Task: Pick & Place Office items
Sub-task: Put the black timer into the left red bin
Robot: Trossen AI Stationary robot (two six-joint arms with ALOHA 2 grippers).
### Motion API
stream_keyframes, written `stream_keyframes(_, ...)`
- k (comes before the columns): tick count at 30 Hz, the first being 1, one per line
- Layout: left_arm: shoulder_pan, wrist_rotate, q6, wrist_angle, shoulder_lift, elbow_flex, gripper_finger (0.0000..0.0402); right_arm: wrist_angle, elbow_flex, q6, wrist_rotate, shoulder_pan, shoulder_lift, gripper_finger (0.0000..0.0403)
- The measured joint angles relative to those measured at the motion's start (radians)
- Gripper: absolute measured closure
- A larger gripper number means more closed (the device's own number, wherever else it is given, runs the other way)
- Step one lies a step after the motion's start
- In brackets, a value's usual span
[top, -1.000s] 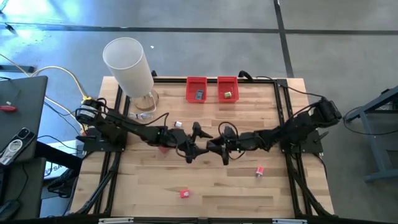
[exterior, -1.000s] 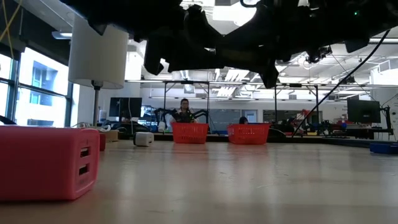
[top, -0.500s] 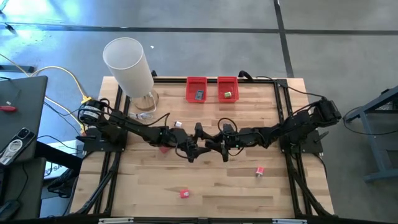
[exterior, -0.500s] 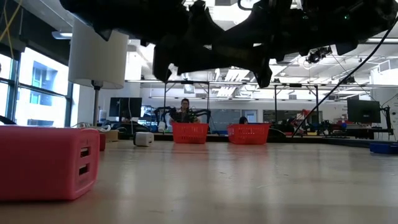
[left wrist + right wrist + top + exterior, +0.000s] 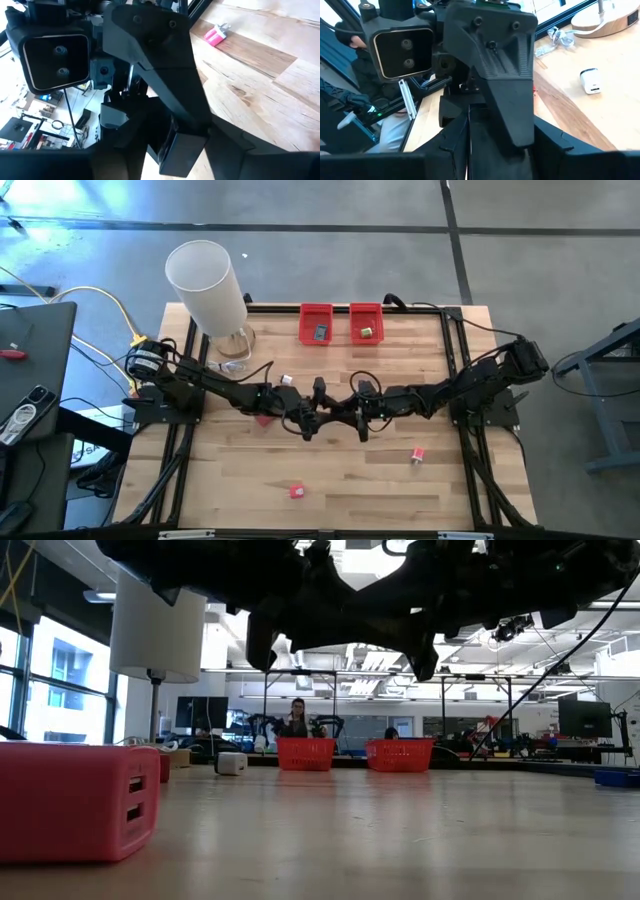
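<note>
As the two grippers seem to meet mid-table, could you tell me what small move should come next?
Probably close the left gripper on the dark item between it and the right gripper: they meet nose to nose mid-table, while the red piece lies loose, away from both.

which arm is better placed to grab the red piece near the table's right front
Right, probably. The red piece lies on the right arm's side, nearer the right gripper than the left gripper. Both grippers meet mid-table, so the left arm would have to cross past the right one.
</note>
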Motion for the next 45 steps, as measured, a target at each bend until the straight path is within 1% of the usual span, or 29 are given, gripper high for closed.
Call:
stream_keyframes(6,0.0,0.0,0.0,-0.001,0.0,0.0,0.0286,-0.012,0.0,0.001,0.0,0.0,0.0,0.0256)
stream_keyframes(11,-0.001,0.0,0.0,-0.003,0.0,0.0,0.0315,-0.014,0.0,-0.017,-0.038,-0.001,0.0,0.025)
stream_keyframes(14,-0.001,0.001,0.009,0.0,0.0,0.0,0.0327,-0.013,0.0,-0.021,-0.051,-0.001,0.0,0.0235)
stream_keyframes(19,0.0,0.0,-0.03,-0.005,0.0,0.0,0.0344,-0.018,0.0,-0.021,-0.048,0.0,0.0,0.0195)
stream_keyframes(25,0.0,-0.002,-0.053,-0.035,0.0,0.0,0.0347,-0.017,0.0,-0.028,-0.052,0.0,0.0,0.0137)
stream_keyframes(29,-0.002,-0.019,-0.054,-0.044,0.0,0.0,0.0347,-0.026,0.0,-0.048,-0.051,0.0,0.0,0.0112)
stream_keyframes(34,-0.003,-0.023,-0.092,-0.048,0.0,0.0,0.0347,-0.037,0.0,-0.054,-0.054,0.0,0.0,0.0106)
stream_keyframes(38,-0.003,-0.025,-0.098,-0.049,0.0,0.0,0.0347,-0.07,0.0,-0.054,-0.082,0.0,-0.001,0.0105)
stream_keyframes(40,-0.003,-0.031,-0.098,-0.05,0.0,0.0,0.0347,-0.116,0.0,-0.054,-0.103,0.0,-0.015,0.0105)
stream_keyframes(45,-0.003,-0.048,-0.098,-0.05,0.0,0.0,0.0347,-0.243,0.0,-0.045,-0.102,0.0,-0.07,0.0105)
